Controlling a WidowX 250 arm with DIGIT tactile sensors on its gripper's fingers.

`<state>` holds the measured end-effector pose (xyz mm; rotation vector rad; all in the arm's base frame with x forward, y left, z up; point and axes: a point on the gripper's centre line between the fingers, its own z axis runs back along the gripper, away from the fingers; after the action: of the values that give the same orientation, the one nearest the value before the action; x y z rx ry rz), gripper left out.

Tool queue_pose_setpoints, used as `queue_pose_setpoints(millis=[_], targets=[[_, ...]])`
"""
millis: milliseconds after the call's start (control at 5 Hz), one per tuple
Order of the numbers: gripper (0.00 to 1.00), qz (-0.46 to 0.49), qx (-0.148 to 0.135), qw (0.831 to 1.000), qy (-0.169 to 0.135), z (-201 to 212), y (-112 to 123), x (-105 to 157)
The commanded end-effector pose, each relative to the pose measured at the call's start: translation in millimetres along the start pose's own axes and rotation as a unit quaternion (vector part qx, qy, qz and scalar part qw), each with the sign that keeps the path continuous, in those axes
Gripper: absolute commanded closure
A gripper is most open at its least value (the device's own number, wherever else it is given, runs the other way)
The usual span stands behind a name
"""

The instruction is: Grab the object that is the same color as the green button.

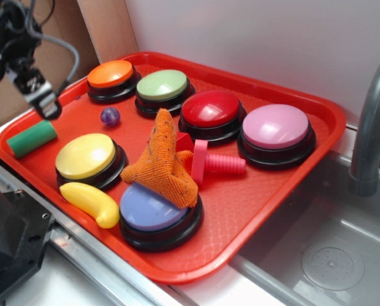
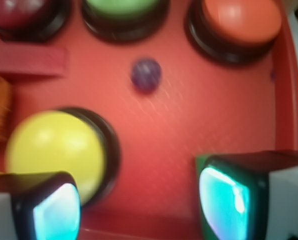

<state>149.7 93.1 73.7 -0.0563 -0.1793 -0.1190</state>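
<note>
The teal-green cylinder point(image 1: 32, 138) lies on its side at the left edge of the red tray point(image 1: 241, 204), beside the yellow button point(image 1: 85, 156). My gripper point(image 1: 50, 109) hovers just above and behind it, open and empty. In the wrist view the gripper point(image 2: 139, 207) has its fingers wide apart over bare tray. Only a thin green edge of the cylinder point(image 2: 199, 175) shows beside the right finger. The pale-green button point(image 1: 162, 85) stands at the back of the tray and shows at the top of the wrist view point(image 2: 121, 7).
An orange button point(image 1: 110, 74), red button point(image 1: 210, 108), pink button point(image 1: 275, 126) and blue button point(image 1: 148, 210) stand on the tray, with a purple marble point(image 1: 110, 116), yellow banana point(image 1: 91, 203), orange cloth point(image 1: 164, 159) and pink screw point(image 1: 219, 164). A sink point(image 1: 330, 255) lies to the right.
</note>
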Motion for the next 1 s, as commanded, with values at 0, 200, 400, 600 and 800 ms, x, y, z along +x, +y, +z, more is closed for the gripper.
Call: queue_pose_setpoints(millis=[0,200,400,600,800], targets=[[0.00,0.023,0.048,0.998,0.015,-18,31,-13],[0.00,0.034,0.051,0.998,0.021,-27,40,-18],[0.00,0.050,0.058,0.996,0.042,-36,46,-19],[0.00,0.068,0.065,0.994,0.060,-48,48,-20],[0.11,0.079,0.065,0.993,0.059,-56,50,-22]])
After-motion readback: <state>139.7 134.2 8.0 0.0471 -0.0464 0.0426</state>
